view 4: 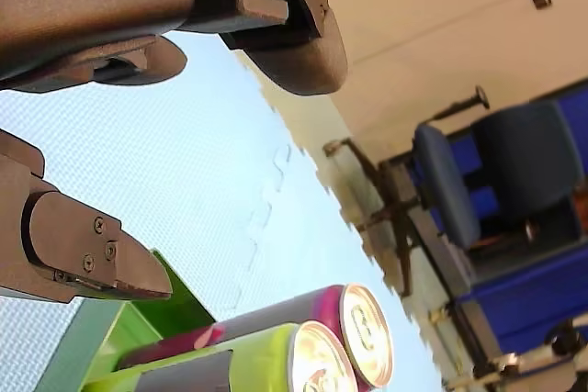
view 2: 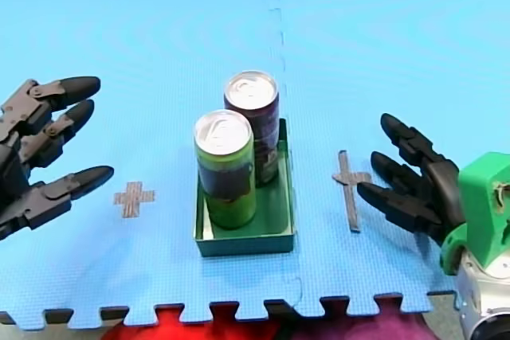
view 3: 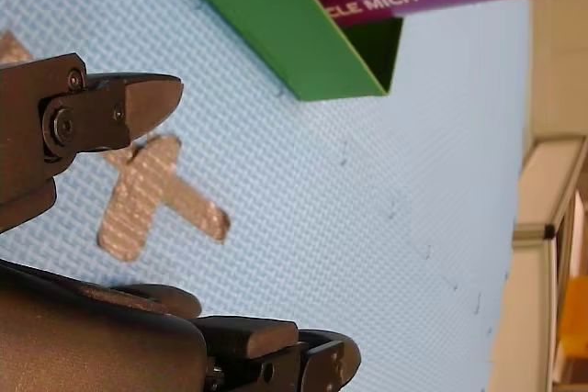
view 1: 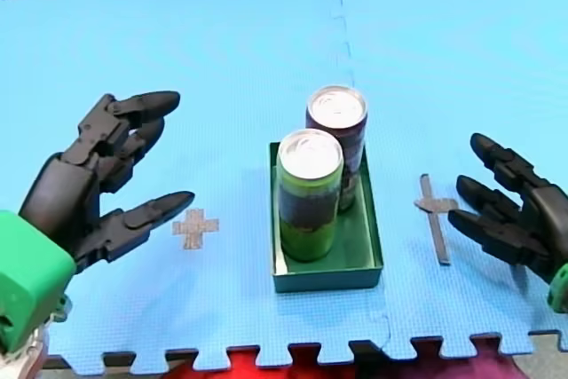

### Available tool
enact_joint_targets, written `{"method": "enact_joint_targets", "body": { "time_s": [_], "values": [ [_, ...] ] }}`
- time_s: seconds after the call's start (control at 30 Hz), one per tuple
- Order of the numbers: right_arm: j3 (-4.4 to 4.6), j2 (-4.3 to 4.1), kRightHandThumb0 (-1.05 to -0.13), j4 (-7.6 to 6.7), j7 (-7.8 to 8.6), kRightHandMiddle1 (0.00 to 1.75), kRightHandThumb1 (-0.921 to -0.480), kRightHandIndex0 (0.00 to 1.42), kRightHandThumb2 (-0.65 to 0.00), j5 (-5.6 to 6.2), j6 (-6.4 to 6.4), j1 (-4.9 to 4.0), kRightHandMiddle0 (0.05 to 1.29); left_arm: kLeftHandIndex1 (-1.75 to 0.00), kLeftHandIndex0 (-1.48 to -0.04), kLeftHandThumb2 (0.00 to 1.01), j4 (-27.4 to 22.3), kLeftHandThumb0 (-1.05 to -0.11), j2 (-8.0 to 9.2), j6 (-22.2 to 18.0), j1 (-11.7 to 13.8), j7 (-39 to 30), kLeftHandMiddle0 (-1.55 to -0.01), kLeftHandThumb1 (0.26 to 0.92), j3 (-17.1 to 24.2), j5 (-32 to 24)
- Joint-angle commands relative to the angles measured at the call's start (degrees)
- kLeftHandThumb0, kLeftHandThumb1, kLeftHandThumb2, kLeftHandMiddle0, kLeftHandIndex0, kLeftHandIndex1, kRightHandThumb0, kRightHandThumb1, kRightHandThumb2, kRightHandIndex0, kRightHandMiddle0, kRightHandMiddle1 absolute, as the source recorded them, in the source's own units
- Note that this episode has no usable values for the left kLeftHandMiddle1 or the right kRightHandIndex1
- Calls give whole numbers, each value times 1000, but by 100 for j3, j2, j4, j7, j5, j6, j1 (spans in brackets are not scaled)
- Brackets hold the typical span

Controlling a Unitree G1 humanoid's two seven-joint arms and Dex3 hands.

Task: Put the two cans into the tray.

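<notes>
Now both cans (view 1: 310,206) stand in the tray (view 1: 328,279), between left hand (view 1: 98,184) and right hand (view 1: 510,215), fingers (view 1: 155,208) uncurled, empty.

A blue interlocking foam mat (view 1: 177,59) covers the work surface, with toothed jigsaw edges along its near and far sides. A seam (view 1: 344,51) between two of its tiles runs from the far edge toward the near one. Along the way it meets the right side of a shallow green rectangular tray (view 1: 327,279), which sits flat on the mat near the middle, its long side pointing away. Well to the tray's left, a short grey tape cross (view 1: 195,228) is stuck flat to the foam. To the right, apart from the tray, a longer grey tape strip with a short crossbar (view 1: 435,219) lies on the neighbouring tile
</notes>
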Motion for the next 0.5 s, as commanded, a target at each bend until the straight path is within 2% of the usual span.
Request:
{"method": "enact_joint_targets", "body": {
  "time_s": [0.0,0.1,0.2,0.47],
  "values": [
    [-35,-62,-1048,16,23,2,-921,223,-144,32,-26,-40,184,-27,-186,14,165,-1048,-66,-151,96,47,-361,920,70,-53],
    [-58,-75,-1048,20,53,3,-921,224,-144,38,-46,-51,186,-25,-191,16,520,-1048,-100,-525,166,39,-396,921,107,-57],
    [-79,-85,-1048,25,86,4,-921,225,-143,46,-53,-60,188,-23,-195,21,814,-1048,-61,-782,177,-2,-408,921,160,-68],
    [-113,-116,-1048,52,154,5,-921,226,-138,60,-87,-69,193,-13,-196,28,1571,-1048,-11,-1405,137,-211,-366,921,283,-223]
  ]
}}
